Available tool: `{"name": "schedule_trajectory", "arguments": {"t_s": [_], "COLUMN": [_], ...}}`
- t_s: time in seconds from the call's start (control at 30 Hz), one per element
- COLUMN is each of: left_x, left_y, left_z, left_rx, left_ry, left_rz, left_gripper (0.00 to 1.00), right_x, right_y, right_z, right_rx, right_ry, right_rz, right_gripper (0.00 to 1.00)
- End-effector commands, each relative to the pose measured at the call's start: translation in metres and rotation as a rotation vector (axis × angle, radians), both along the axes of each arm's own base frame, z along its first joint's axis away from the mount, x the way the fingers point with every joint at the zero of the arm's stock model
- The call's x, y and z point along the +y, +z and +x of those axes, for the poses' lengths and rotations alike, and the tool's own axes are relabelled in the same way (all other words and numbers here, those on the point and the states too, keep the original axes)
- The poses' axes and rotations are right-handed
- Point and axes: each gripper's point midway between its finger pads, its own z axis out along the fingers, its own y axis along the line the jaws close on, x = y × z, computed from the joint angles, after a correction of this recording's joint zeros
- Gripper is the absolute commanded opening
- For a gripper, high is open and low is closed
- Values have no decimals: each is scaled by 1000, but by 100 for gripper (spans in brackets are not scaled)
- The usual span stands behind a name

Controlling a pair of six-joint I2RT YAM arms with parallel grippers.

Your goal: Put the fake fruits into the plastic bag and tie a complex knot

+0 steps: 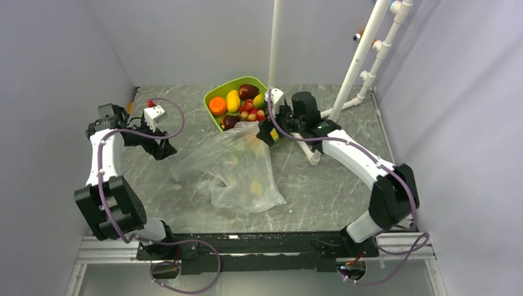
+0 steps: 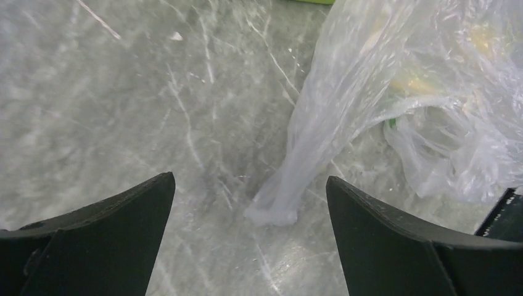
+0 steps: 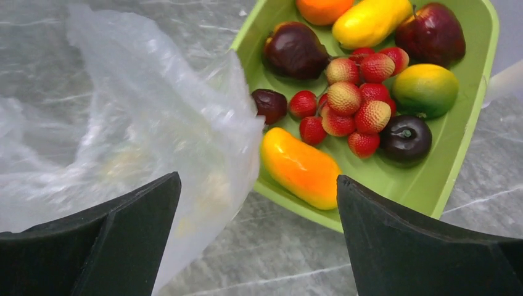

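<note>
1. lime green tray (image 3: 472, 117) sits at the far middle of the desk (image 2: 123, 92) and holds most of the fake fruits (image 3: 348, 102): an orange, a yellow oblong, a dark red one, a green-yellow one, 3 dark maroon ones, an orange-yellow oblong by the near rim, + a heap of red-pink berries in the middle.
2. plastic bag (image 1: 237, 166) lies crumpled on the desk just this side of the tray, its far edge lapping the tray's near corner.
3. a few yellowish blobs show thru the plastic; too blurred to say which fruits they are.
4. one end of the bag is gathered into a thin strip w/ its tip on the desk.
5. left arm (image 1: 105, 154): jaws wide apart, gripping nothing, above the desk at the bag's left side; the strip's tip shows between them.
6. right arm (image 1: 351, 154): jaws wide apart, nothing held, over the bag's far edge & the tray's near rim.
</note>
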Motion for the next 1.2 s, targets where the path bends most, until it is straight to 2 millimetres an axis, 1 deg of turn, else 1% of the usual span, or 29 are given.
{"name": "schedule_trajectory", "arguments": {"t_s": [0.0,0.03,0.07,0.1,0.13,0.17,0.23,0.27,0.3,0.4,0.47,0.57,0.63,0.7,0.77,0.83,0.97,1.0,1.03,1.1,1.13,1.17], "left_x": [-11,-21,-37,-49,-59,-68,-84,-91,-102,-119,-122,-125,-127,-131,-136,-140,-136,-135,-133,-126,-121,-115], "left_y": [54,56,57,55,47,37,14,5,-9,-31,-43,-50,-53,-58,-62,-65,-68,-67,-66,-63,-61,-59], "left_z": [-17,-32,-58,-77,-93,-105,-122,-128,-137,-139,-136,-126,-119,-117,-116,-117,-118,-118,-119,-121,-121,-122], "left_rx": [-222,-261,-287,-321,-329,-321,-287,-291,-275,-268,-255,-267,-269,-243,-217,-191,-161,-159,-157,-156,-162,-154], "left_ry": [-98,-166,-242,-313,-371,-413,-471,-506,-547,-582,-580,-571,-564,-570,-575,-581,-553,-548,-544,-532,-520,-513], "left_rz": [47,55,47,51,61,78,105,122,124,165,209,254,274,279,271,264,280,287,296,324,336,345], "left_gripper": [99,99,99,99,99,99,99,99,99,99,99,99,100,99,99,92,70,63,54,32,22,10], "right_x": [-7,-12,-18,-25,-31,-36,-44,-46,-49,-54,-57,-57,-56,-53,-48,-45,-41,-41,-41,-42,-42,-43], "right_y": [69,63,55,49,39,29,12,3,-6,-38,-55,-77,-93,-101,-105,-109,-116,-118,-119,-121,-118,-112], "right_z": [-55,-72,-87,-102,-117,-130,-152,-160,-165,-173,-175,-178,-183,-186,-189,-193,-199,-199,-201,-202,-200,-196], "right_rx": [-44,-3,45,96,154,209,301,345,382,493,545,596,620,649,674,697,766,781,801,819,819,816], "right_ry": [148,176,186,189,195,198,201,199,187,143,127,125,173,218,256,277,300,299,306,313,315,311], "right_rz": [81,67,56,49,35,20,8,1,-7,-55,-87,-117,-144,-160,-157,-166,-181,-184,-186,-201,-202,-190], "right_gripper": [100,100,100,100,100,100,100,100,100,100,100,100,100,100,98,97,92,87,76,41,24,1]}}
